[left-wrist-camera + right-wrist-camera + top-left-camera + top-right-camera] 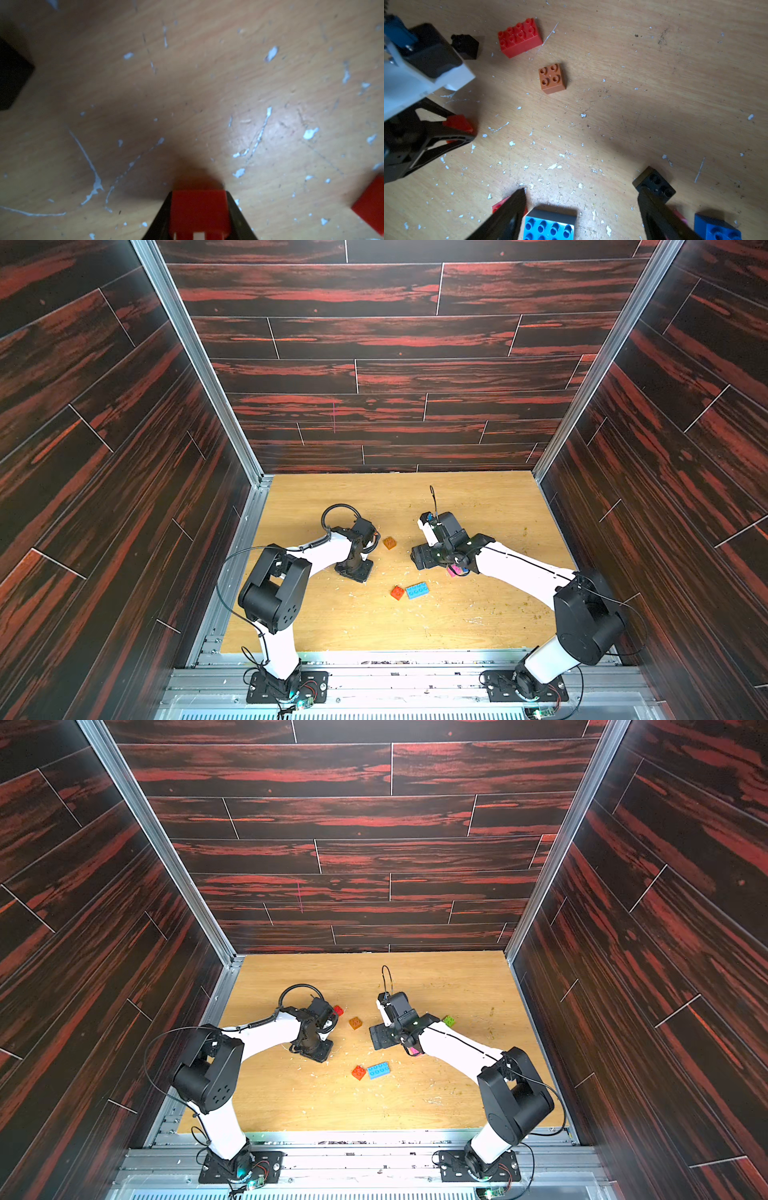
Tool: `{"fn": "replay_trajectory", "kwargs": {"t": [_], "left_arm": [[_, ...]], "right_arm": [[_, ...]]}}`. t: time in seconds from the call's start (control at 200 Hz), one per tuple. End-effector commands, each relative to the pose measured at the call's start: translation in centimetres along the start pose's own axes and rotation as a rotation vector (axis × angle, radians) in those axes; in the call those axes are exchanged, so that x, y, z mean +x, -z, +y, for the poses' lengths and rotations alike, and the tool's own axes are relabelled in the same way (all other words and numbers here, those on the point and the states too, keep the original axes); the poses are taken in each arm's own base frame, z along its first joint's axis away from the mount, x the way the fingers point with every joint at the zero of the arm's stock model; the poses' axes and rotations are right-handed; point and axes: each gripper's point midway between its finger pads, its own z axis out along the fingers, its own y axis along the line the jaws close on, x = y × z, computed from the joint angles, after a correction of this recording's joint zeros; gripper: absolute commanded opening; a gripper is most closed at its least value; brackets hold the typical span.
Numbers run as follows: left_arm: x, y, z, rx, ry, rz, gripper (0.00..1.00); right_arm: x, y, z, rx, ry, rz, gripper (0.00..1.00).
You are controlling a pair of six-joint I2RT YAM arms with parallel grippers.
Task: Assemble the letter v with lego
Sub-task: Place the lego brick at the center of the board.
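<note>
We count no V begun: lego scattered loose, left gripper clamping a red brick, right gripper wide, empty.

Table: pale wood, scratched, white-flecked. Orange-brown lego: smooth plastic w/ sheen. Walls: dark wood-grain.

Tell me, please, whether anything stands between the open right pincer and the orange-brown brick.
Nothing visible does. In the right wrist view, only bare, scuffed table lies between the right pincer and the orange-brown brick; the left pincer, shut on a small red brick, is off to one side.
</note>
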Motion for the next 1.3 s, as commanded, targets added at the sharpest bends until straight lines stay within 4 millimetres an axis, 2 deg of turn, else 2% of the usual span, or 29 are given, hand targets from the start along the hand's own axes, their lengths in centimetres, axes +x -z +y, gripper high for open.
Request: {"fn": "replay_trajectory", "kwargs": {"t": [0.0, 0.17, 0.2, 0.676, 0.797, 1.017, 1.293], "left_arm": [[-0.6, -0.7, -0.2, -0.001, 0.01, 0.0, 0.21], [-0.3, -1.1, 0.1, -0.012, 0.02, -0.016, 0.27], [-1.0, -1.1, 0.1, -0.013, 0.023, -0.052, 0.28], [-0.3, -2.3, 0.7, -0.041, 0.061, -0.054, 0.4], [-0.4, -2.3, 0.8, -0.047, 0.071, -0.058, 0.47], [-0.8, -1.8, 1.1, -0.063, 0.085, -0.092, 0.46], [-0.1, -1.6, 1.1, -0.049, 0.085, -0.152, 0.44]], "right_arm": [[0.4, 0.4, 0.2, 0.008, 0.014, 0.003, 0.87], [0.5, 0.5, 0.4, 0.005, 0.014, 0.004, 0.87], [0.5, 0.5, 0.4, 0.004, 0.015, 0.004, 0.87], [0.6, 0.2, 0.7, -0.005, 0.015, 0.015, 0.88], [0.6, 0.1, 0.8, -0.01, 0.013, 0.016, 0.88], [0.6, 0.3, 0.8, -0.008, 0.012, 0.015, 0.88], [0.6, 0.2, 0.8, -0.007, 0.008, 0.013, 0.88]]}}
